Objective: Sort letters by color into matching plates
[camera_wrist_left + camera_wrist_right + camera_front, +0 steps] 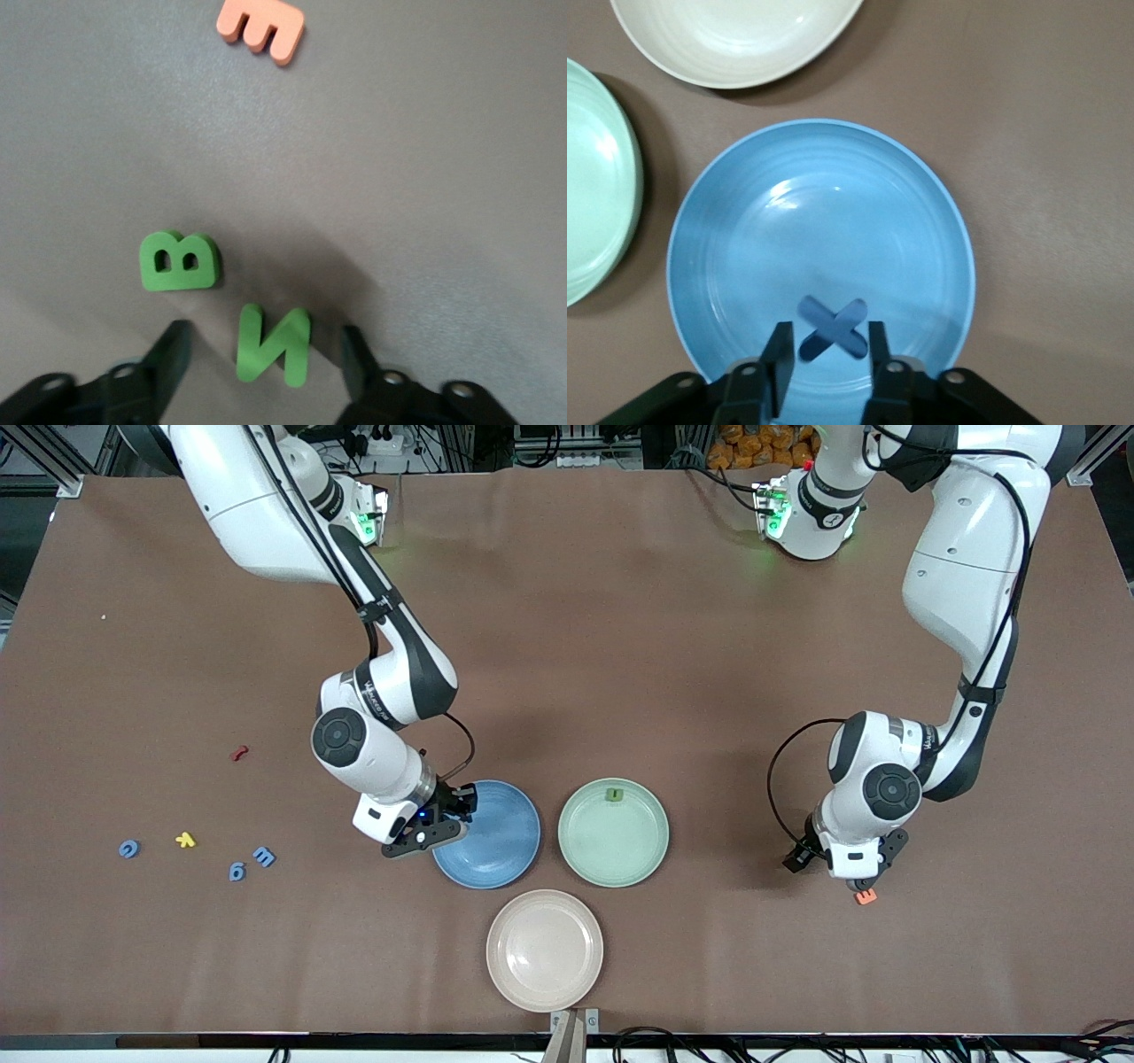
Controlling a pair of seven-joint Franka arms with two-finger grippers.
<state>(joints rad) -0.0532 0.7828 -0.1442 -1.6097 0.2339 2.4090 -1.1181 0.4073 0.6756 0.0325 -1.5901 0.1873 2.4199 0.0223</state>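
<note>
Your brown table (620, 646), right gripper (829, 347) over the blue plate (824, 221) with fingers narrowly bracketing a blue X (831, 329), left gripper (266, 354) wide around a green N (273, 345), beside a green B (177, 261).

Brown table (620, 646); blue plate (921, 204), mint green plate (638, 859), beige-pink plate (532, 974). Blue X (831, 328), green B (178, 262) and N (274, 344), orange E (262, 27), red letter (238, 753), yellow letter (184, 839).
</note>
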